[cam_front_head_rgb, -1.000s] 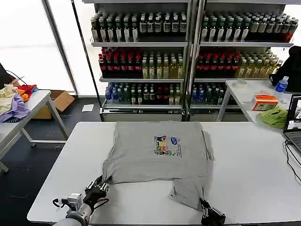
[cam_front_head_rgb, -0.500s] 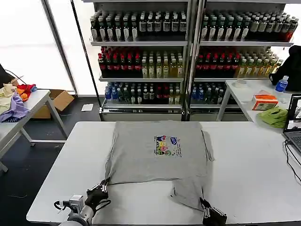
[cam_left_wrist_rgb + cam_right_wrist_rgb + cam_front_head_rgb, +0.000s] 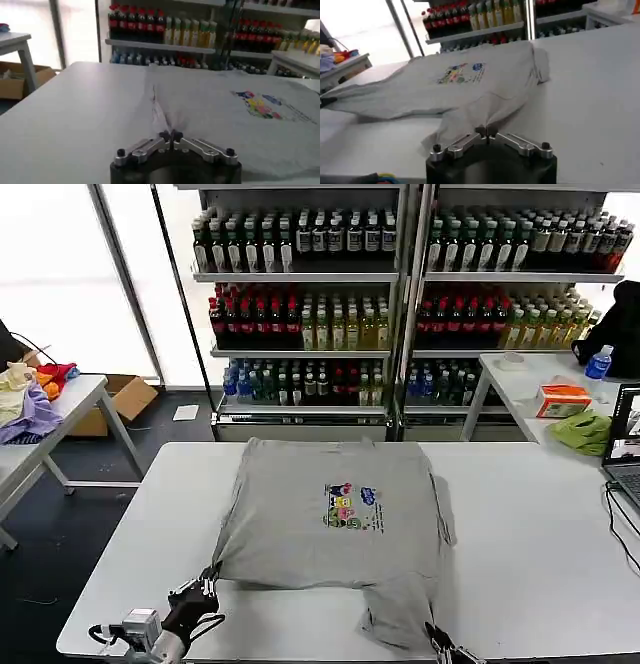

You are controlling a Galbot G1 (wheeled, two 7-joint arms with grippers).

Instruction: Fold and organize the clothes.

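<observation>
A: What are the pincers doing?

B: Both are pinching cloth. The left gripper [image 3: 171, 135] is sitting at the near left edge of the table [image 3: 530, 564] with its fingertips pressed together on the near left corner of the grey shirt [image 3: 335, 534]. The right gripper [image 3: 485, 132] is clamping the near right corner, where a tongue of fabric is hanging toward the table's near edge.

A: And which way is the shirt lying from them?

B: Straight ahead of both, away from the robot. It is lying flat along the middle of the table, print [image 3: 349, 506] facing up, its long axis running from left to right. The far hem is resting close to the far edge, and each gripper is sitting beside its own corner, so neither arm is reaching across.

A: So the fold would be going forward?

B: I am judging so: carrying the near edge up and over toward the far end looks like the natural move, with both corners travelling together.

A: Anything standing in the way?

B: Nothing on the table along that path. A laptop [image 3: 626, 446] and its cable are sitting at the far right, well apart. The drink shelves [image 3: 400, 294] are standing beyond the table, and a side table [image 3: 70, 409] with coloured garments is off to the left.
</observation>
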